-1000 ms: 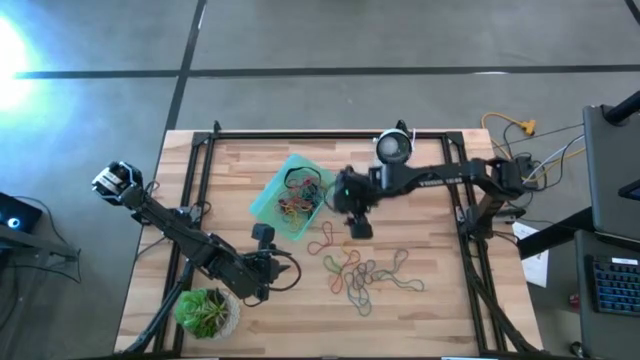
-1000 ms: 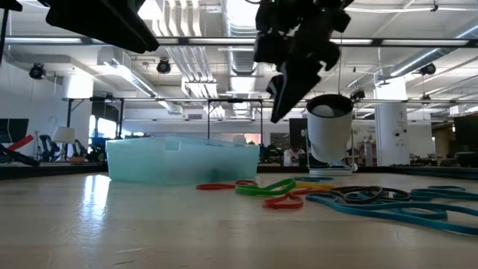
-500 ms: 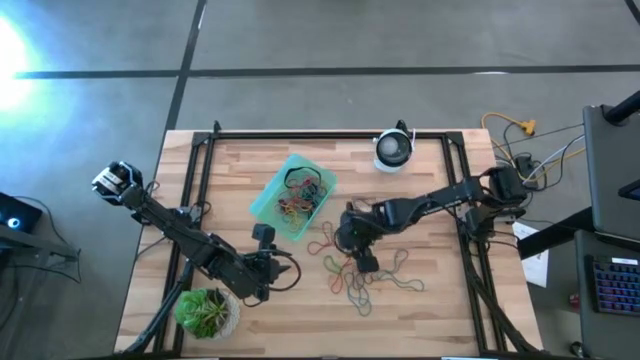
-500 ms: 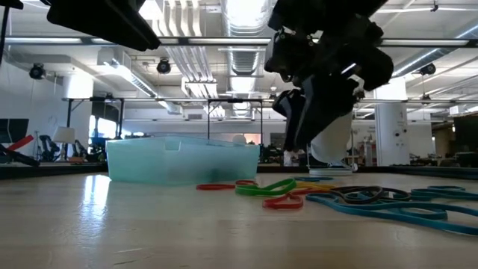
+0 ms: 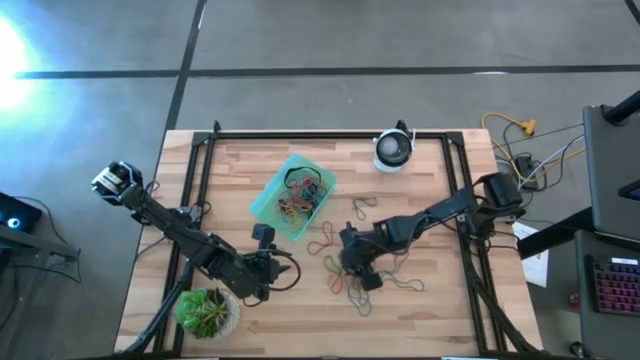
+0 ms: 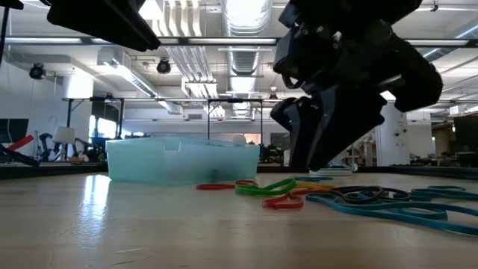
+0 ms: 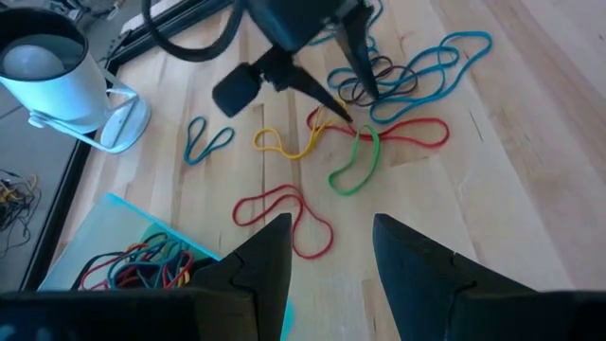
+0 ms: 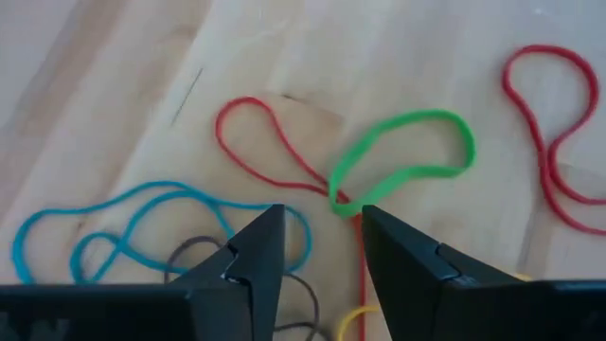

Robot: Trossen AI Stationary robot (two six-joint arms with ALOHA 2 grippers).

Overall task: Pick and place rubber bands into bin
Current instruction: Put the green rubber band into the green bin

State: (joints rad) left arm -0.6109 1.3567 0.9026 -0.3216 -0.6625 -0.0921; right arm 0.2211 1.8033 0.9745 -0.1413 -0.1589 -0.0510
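1. Teal-green translucent plastic bin [image 5: 293, 196] sits left of centre on the wooden tabletop [image 5: 430, 320], with a tangle of red, yellow and black rubber bands already inside it.
2. Loose rubber bands [image 5: 352, 272] in red, green, yellow, grey and blue lie scattered on the wood to the right of the bin and nearer than it.
3. Right claw [image 5: 362, 272] has swung away from beside the bin a second ago and come down over this loose pile, so a fresh pick is starting.
4. Its fingers have been narrowing as it descended; in its wrist view they stand partly open with a gap between them, straddling the spot where a green oval band [image 8: 402, 156] crosses a thin red loop [image 8: 266, 145]. Nothing is gripped yet.
5. Left claw [image 5: 266, 262] waits well above the table at the near left, beside the potted green plant [image 5: 207, 312], part-open and empty.
6. My judgement: the green band is the likely next target, though the red loop may come up with it.
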